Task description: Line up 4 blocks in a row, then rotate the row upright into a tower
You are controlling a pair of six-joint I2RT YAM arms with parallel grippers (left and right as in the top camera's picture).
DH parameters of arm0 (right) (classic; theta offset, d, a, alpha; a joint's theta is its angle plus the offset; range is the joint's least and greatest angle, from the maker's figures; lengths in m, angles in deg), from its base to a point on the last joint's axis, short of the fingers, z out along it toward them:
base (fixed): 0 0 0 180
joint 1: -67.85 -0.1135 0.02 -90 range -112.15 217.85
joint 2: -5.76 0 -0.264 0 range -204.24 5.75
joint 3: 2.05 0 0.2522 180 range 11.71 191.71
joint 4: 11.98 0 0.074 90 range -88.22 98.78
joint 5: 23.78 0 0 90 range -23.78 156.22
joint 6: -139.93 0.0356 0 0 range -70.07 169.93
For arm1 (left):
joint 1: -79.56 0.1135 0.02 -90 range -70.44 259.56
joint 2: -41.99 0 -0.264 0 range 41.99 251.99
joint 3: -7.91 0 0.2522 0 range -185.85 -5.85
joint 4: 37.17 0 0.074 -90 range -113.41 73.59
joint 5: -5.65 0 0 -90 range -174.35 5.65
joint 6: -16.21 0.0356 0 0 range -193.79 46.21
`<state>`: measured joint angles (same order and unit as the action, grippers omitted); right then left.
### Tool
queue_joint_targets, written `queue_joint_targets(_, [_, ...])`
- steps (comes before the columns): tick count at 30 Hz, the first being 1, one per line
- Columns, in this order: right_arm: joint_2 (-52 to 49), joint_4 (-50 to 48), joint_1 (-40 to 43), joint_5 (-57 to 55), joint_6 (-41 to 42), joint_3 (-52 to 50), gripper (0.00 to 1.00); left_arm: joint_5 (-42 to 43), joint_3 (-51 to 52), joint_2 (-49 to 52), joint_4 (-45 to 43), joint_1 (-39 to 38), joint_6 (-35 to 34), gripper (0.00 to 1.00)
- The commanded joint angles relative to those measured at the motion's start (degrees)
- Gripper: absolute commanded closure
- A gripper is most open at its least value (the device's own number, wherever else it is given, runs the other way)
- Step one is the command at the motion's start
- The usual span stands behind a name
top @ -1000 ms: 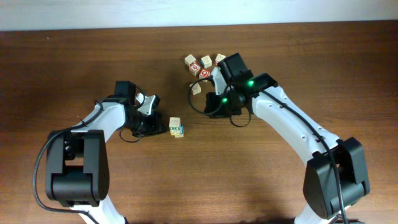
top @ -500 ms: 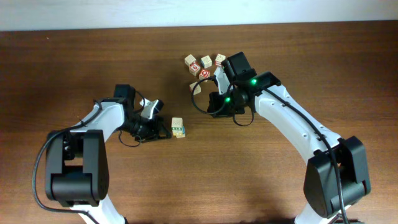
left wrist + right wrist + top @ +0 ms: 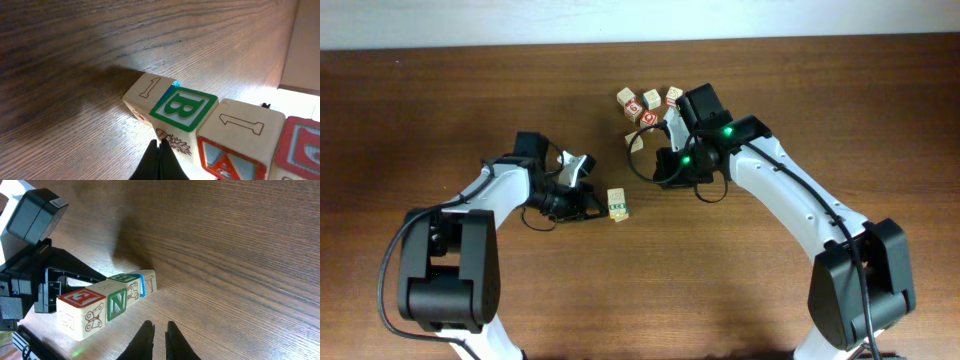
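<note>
A small stack of blocks stands mid-table, just right of my left gripper. In the left wrist view that gripper is shut, its tips against the side of a green "B" block. A "1"-sided block with a red "A" face sits on top of it. My right gripper sits up and to the right of the stack, largely hidden under its wrist. Its jaws are almost closed with bare wood between them. The stack of blocks stands to their left.
Several more cubes, some with red marks, are scattered at the back centre by the right arm. A black cable loop hangs left of the right wrist. A red-sided cube tops the stack, and the left arm's black gripper body is behind it.
My left gripper has slid to the right, pushing the block stack a short way right across the table. The right arm shifted slightly a second ago and has held still since.
</note>
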<state>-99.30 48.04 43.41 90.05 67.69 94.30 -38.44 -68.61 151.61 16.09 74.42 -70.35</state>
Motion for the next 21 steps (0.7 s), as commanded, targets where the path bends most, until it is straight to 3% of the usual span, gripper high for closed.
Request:
queue_joint_targets(1, [-0.4,-0.2,0.2,-0.3,-0.5,-0.2,0.91,0.2,-0.6,0.5,-0.7,0.0,0.0,1.00])
queue_joint_targets(3, [0.0,-0.1,0.5,-0.3,-1.0,0.0,0.95,-2.0,-1.7,0.5,-1.3,0.5,-0.9,1.00])
queue_joint_targets(5, [3.2,0.5,2.1,-0.4,-2.6,0.0,0.95,-7.8,-7.3,-0.9,3.7,2.1,-0.8,1.00])
queue_joint_targets(7, [10.4,3.8,5.6,-2.2,-4.1,0.0,0.87,-15.6,-15.1,-5.8,9.9,4.5,-1.6,1.00])
queue_joint_targets(9, [15.5,7.2,7.5,-5.2,-4.3,0.0,0.81,-18.3,-18.5,-9.9,11.2,6.1,-4.0,1.00])
queue_joint_targets(12, [29.3,14.1,10.3,-14.2,-5.5,0.0,0.41,-26.4,-19.8,-19.1,9.9,7.7,-4.1,0.70])
queue_joint_targets(13, [35.1,17.0,11.1,-17.7,-5.5,0.0,0.24,-30.7,-19.8,-21.1,9.3,7.9,-4.1,0.01])
queue_joint_targets(14, [39.2,18.7,11.1,-20.0,-5.5,0.0,0.08,-32.9,-19.8,-21.9,9.1,7.9,-4.1,0.01])
queue_joint_targets(15, [45.6,21.0,11.1,-21.1,-5.5,0.0,0.02,-32.9,-19.8,-21.9,9.0,7.9,-4.1,0.01])
queue_joint_targets(18, [59.0,24.6,11.1,-21.1,-5.5,0.0,0.01,-32.4,-19.8,-21.8,9.2,7.9,-4.1,0.01])
queue_joint_targets(21, [65.5,24.9,11.1,-21.1,-5.5,0.0,0.01,-32.4,-19.8,-21.8,9.2,7.9,-4.1,0.01])
